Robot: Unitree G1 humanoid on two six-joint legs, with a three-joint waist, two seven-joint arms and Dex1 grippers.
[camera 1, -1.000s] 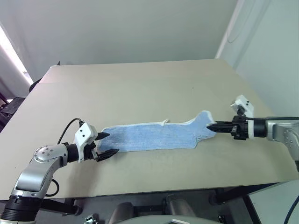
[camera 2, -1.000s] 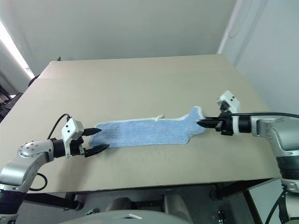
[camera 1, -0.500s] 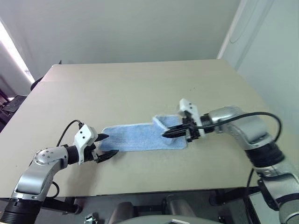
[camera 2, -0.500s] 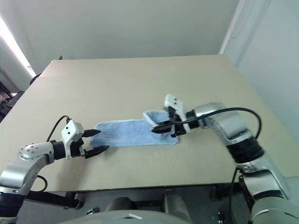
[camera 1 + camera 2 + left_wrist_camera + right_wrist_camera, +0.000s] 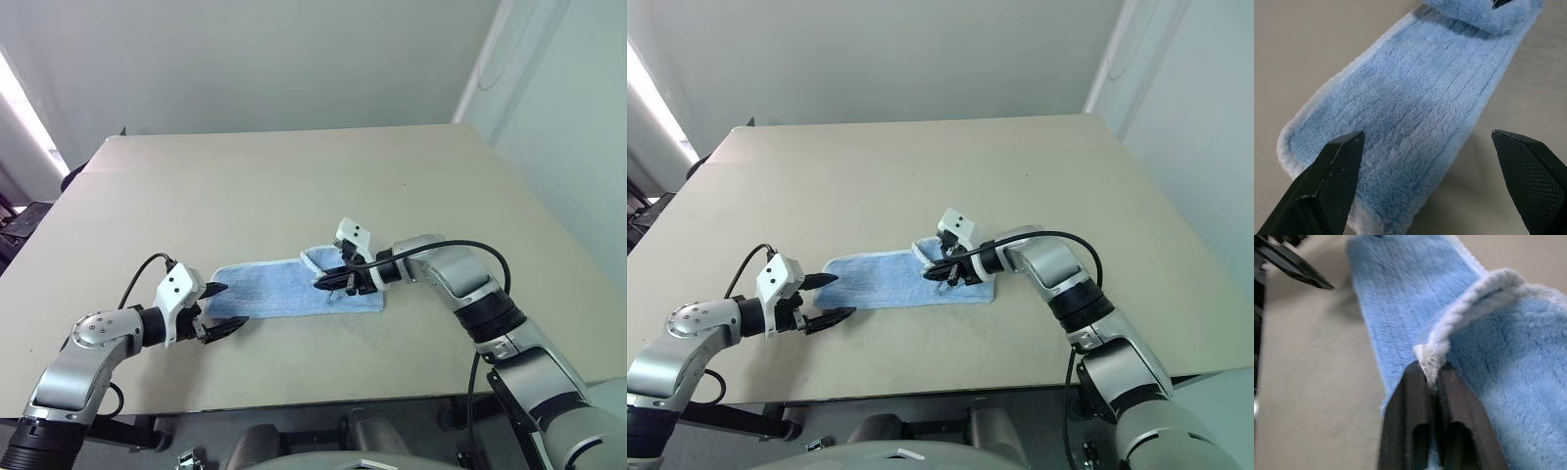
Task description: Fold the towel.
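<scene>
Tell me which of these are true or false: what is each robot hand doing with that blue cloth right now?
1. The right gripper pinches the towel's white edge. True.
2. The left gripper is clamped on the towel. False: its fingers stand wide open at the towel's left end, holding nothing.
3. The towel lies flat in one layer. False: its right end is doubled back over the middle.
4. The towel rests on a tan table. True.

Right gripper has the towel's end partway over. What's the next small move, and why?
Probably carry it on toward the left gripper: the right gripper pinches the white edge of the towel, and the fold covers only the right part, short of the far end.
</scene>
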